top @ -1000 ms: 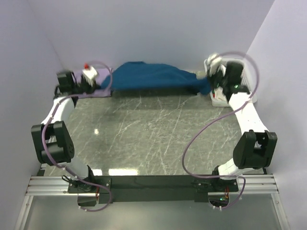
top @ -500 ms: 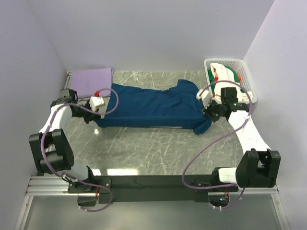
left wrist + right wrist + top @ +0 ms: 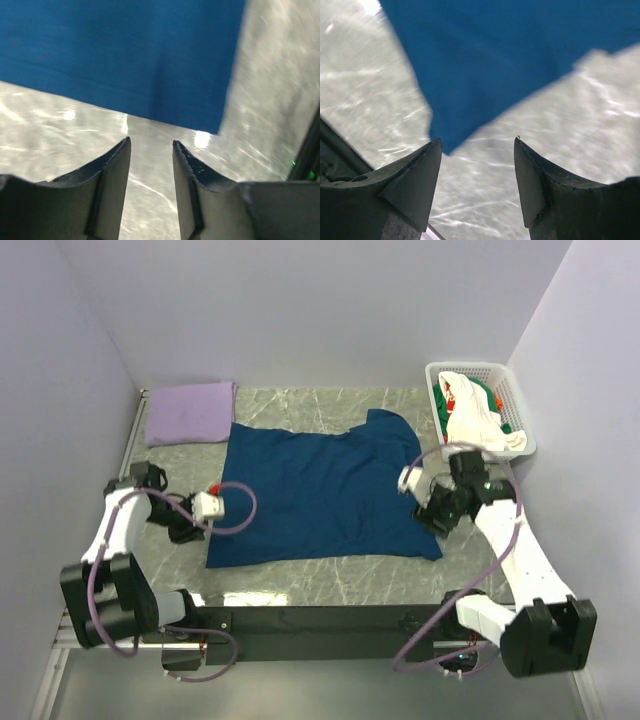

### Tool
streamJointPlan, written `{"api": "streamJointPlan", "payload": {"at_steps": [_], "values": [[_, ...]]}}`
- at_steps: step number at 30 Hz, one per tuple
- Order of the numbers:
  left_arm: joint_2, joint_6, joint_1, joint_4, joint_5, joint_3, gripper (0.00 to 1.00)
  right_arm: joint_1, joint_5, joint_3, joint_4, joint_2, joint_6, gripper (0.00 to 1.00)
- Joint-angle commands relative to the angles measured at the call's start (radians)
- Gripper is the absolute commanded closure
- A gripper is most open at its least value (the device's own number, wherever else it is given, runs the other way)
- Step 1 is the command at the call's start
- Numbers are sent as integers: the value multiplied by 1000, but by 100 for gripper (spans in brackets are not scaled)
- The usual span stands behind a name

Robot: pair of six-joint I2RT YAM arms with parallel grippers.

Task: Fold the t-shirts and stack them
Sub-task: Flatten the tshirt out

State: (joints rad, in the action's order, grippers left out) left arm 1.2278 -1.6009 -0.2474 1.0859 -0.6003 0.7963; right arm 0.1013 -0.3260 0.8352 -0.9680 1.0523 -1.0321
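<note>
A dark navy-blue t-shirt (image 3: 320, 490) lies spread flat on the marble table (image 3: 320, 590). My left gripper (image 3: 200, 525) sits just off the shirt's left edge near its front corner. In the left wrist view that gripper (image 3: 151, 141) is open over bare table, with the navy shirt (image 3: 125, 50) beyond its tips. My right gripper (image 3: 432, 520) is by the shirt's front right corner. The right wrist view shows it (image 3: 477, 140) open and empty, the shirt's corner (image 3: 510, 50) just ahead. A folded pale lavender t-shirt (image 3: 190, 412) lies at the back left.
A white lattice basket (image 3: 520, 390) stands at the back right, holding a white t-shirt (image 3: 478, 422) and a green one (image 3: 490, 395) with red-orange bits. Walls close in on the left, back and right. The black mounting rail (image 3: 320, 620) runs along the near edge.
Both grippers pulled the navy shirt from the back of the table toward the front, spreading it flat. Both have now opened and let go of it.
</note>
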Motion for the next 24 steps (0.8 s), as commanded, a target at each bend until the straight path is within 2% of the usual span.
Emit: {"api": "streamJointPlan", "payload": {"at_steps": [1, 3, 4, 6, 7, 9, 11, 17, 19, 21, 22, 24], "values": [[103, 121, -3, -41, -128, 139, 55, -49, -30, 154, 44, 101, 110, 34], [207, 255, 34, -99, -154, 216, 52, -54, -22, 212, 86, 233, 228, 41], [235, 386, 49, -166, -159, 237, 53, -55, -6, 232, 98, 276, 266, 42], [291, 548, 83, -233, -161, 271, 55, -61, 10, 284, 121, 400, 377, 46], [298, 606, 91, -339, -151, 271, 54, -66, 19, 301, 132, 466, 407, 47], [324, 697, 126, -408, -130, 262, 54, -81, 21, 344, 134, 523, 490, 47], [346, 752, 169, -490, -75, 254, 54, -91, 1, 375, 120, 583, 538, 46], [415, 822, 195, -561, -30, 236, 54, -97, 71, 395, 112, 670, 610, 36], [444, 825, 195, -561, -7, 244, 55, -95, 16, 409, 74, 705, 600, 46], [464, 820, 195, -551, 7, 250, 57, -121, -60, 424, 11, 712, 578, 62], [466, 820, 197, -554, 10, 250, 57, -121, -80, 429, -21, 713, 564, 63], [464, 819, 197, -554, 13, 251, 57, -121, -84, 449, -43, 722, 579, 54]]}}
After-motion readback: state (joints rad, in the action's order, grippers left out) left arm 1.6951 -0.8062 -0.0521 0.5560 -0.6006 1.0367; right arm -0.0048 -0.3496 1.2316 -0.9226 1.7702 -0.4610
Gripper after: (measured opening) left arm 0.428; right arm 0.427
